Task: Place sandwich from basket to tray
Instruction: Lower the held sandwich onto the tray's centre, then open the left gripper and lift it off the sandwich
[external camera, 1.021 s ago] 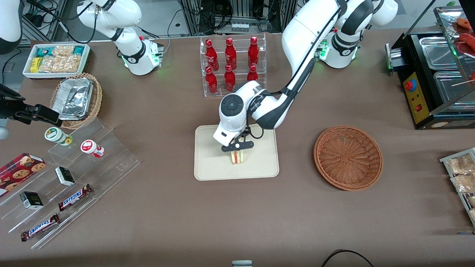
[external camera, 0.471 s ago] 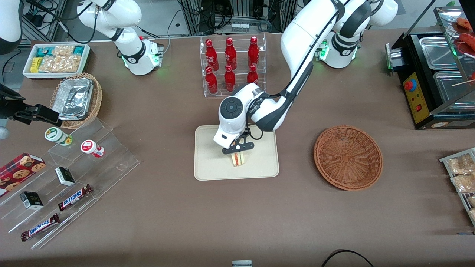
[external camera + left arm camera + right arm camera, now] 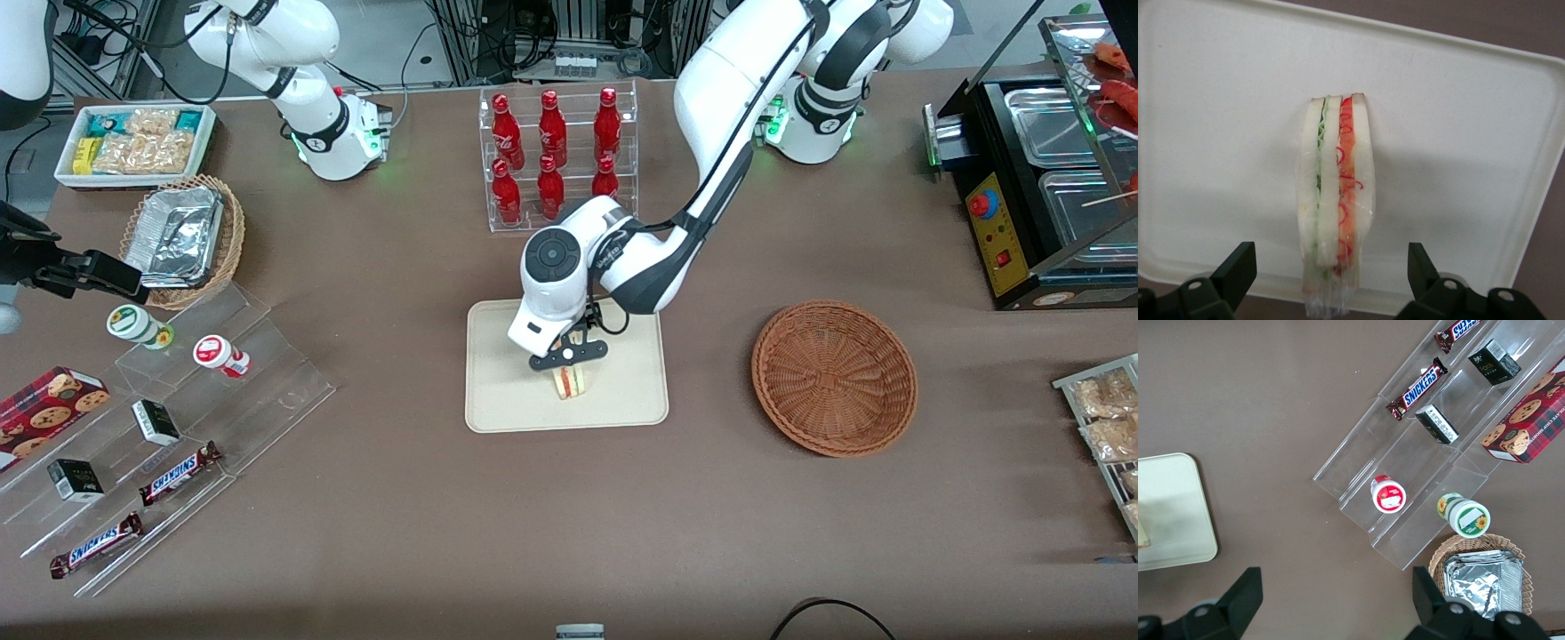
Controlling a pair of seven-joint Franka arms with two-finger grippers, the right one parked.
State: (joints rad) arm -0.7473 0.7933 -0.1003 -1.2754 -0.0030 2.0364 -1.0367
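While the left arm bends low over the tray [image 3: 498, 404], its tool [image 3: 569, 353] hangs spread above the sandwich [image 3: 1335, 207].

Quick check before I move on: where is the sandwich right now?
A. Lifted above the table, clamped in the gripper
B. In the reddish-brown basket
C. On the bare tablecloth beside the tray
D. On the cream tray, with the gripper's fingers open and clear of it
D: the sandwich stands on the tray, and the gripper above it is open, fingers apart from the bread; the basket holds nothing.
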